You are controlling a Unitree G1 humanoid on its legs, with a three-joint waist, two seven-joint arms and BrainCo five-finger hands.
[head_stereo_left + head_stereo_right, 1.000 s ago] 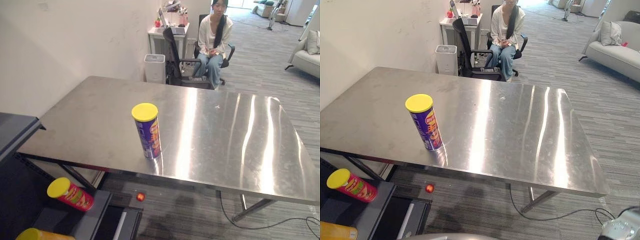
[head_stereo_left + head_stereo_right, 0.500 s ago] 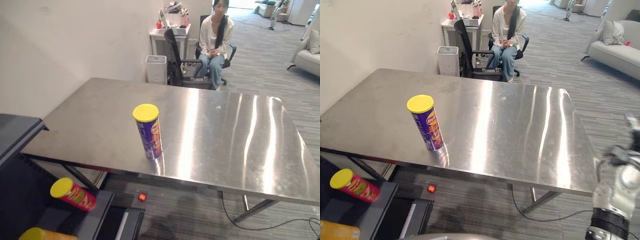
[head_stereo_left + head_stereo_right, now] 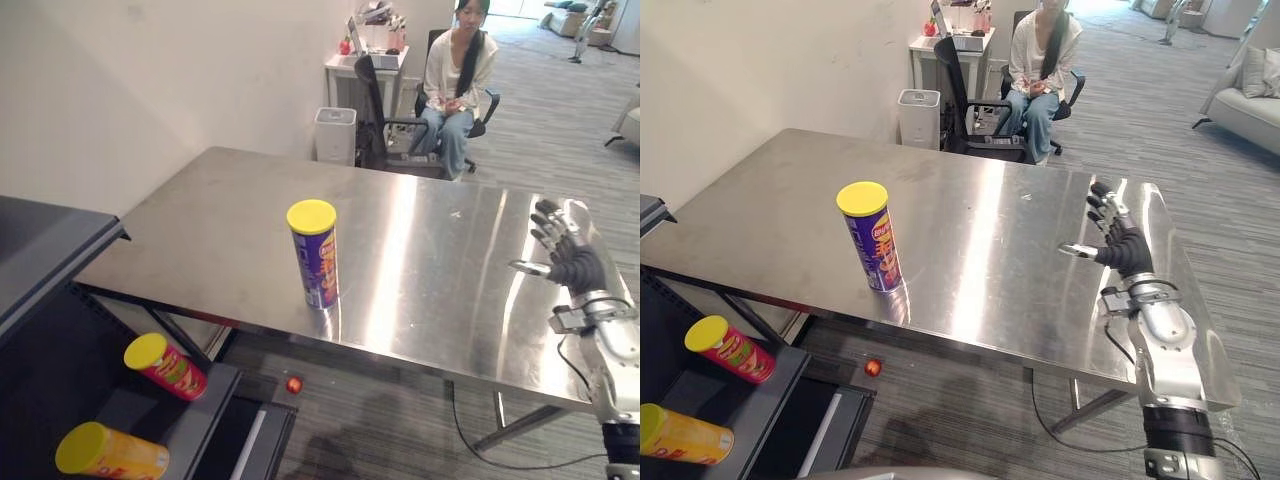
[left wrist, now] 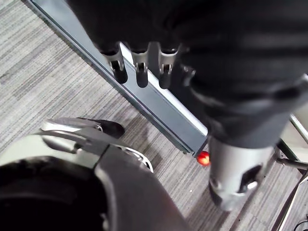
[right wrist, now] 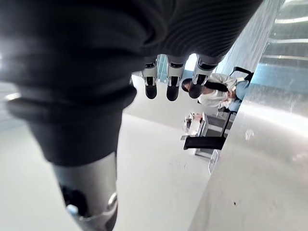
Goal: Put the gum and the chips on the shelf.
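Hovering over the table point(image 3: 990, 225), the right hand point(image 3: 1124, 248) spreads its fingers, well apart from the upright chips can point(image 3: 876, 248).

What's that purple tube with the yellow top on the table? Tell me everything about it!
It is a tall, round chips can with a purple wrapper printed in red and yellow, and a flat yellow lid closing its top. It stands upright near the front edge of the shiny metal table, which mirrors it faintly. Only the table touches it. The right hand is open and well off to its side.
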